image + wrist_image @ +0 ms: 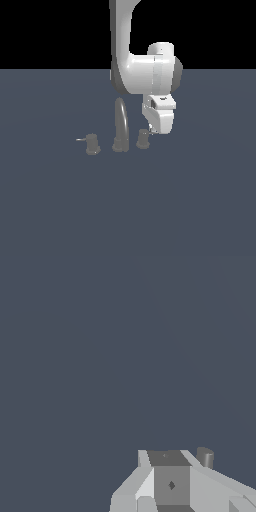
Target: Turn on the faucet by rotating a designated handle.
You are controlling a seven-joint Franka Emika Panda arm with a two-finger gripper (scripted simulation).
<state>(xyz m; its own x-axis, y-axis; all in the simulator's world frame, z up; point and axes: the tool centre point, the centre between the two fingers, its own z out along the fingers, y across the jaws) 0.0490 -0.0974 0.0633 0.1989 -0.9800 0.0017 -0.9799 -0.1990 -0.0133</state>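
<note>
A white robot arm (131, 55) reaches down over a dark slate table (200, 200), its hand (150, 131) lowered right beside the handle (143, 139) it is meant to turn. The faucet (120, 125), a dull grey set, stands near the middle of the table: a tall arched spout in the centre, a second knob (91, 144) with a thin lever pointing toward the exterior view's left, and the handle on the spout's other side, toward the exterior view's right. The hand's white body covers the place where that handle's lever would stick out, so the lever itself cannot be made out, nor can it be told whether the hand is touching it or only just beside it.

Whether the hand is released or clenched cannot be told: the exterior view shows only a small dark tip at its lower edge, and the wrist view shows the hand's pale housing (170, 483) with a small grey cylinder (205, 457) poking up behind it and bare table beyond.

By the look of it, the approach is all but done and the turning is what remains. No water or other sign of a running faucet shows, and how far the handle stands from its resting angle cannot be read here.
</note>
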